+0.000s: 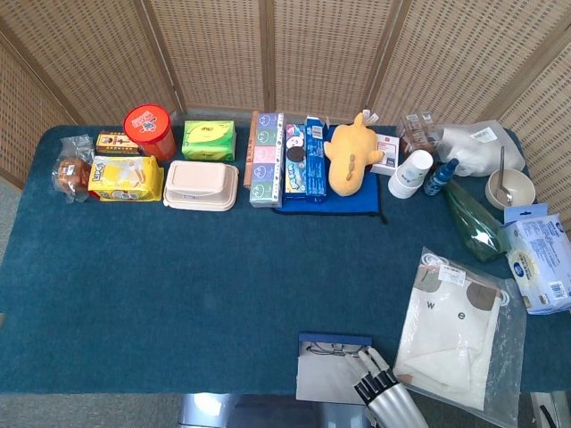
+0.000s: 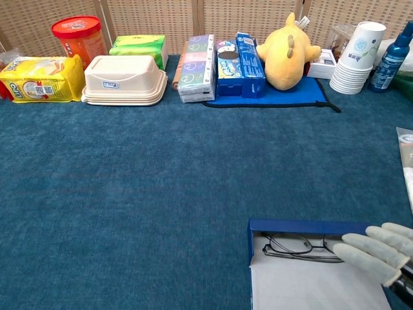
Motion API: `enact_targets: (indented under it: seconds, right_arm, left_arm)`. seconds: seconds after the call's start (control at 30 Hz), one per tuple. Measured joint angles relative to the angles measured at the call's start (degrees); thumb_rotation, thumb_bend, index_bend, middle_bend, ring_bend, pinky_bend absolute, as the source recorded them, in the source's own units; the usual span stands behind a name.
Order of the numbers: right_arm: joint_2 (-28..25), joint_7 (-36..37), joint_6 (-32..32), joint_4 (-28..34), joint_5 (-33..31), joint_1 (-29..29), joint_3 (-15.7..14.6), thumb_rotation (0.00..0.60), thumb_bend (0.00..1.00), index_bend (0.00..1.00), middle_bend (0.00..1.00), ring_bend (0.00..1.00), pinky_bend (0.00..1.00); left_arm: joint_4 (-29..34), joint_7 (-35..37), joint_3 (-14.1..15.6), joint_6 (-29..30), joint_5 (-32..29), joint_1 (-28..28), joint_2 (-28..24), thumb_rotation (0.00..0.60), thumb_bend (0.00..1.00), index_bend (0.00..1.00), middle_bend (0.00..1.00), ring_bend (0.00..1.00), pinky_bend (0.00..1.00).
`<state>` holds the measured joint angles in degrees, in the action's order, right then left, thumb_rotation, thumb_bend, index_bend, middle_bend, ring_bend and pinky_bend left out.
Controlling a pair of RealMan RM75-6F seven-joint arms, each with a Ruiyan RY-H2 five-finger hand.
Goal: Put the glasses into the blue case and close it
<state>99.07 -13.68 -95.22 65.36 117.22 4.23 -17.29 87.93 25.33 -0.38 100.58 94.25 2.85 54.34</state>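
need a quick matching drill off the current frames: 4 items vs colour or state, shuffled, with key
Things:
1. glasses
2. blue case
3. plush toy
4. right robot hand

Colour or state:
A. yellow, lying on a blue mat at the back of the table
B. open, pale lining showing
C. lying inside the open case, along its back wall
D. pale fingers stretched over the case's right end

Pairs: 1-C, 2-B, 3-A, 4-D
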Motion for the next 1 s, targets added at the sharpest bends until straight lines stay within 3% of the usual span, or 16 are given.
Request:
enact_targets:
  seconds: [1.0]
  right_arm:
    - [8.14,11.65,-3.95,-15.57,-0.99,-0.36,1.28,0.600,0.15,0.00,0.04,0.01,0.06]
  left_arm:
    - [-3.04,3.29,0.63,4.71,0.82,3.10,0.51,0.584,0.29,0.14,0.10,0.01,0.00]
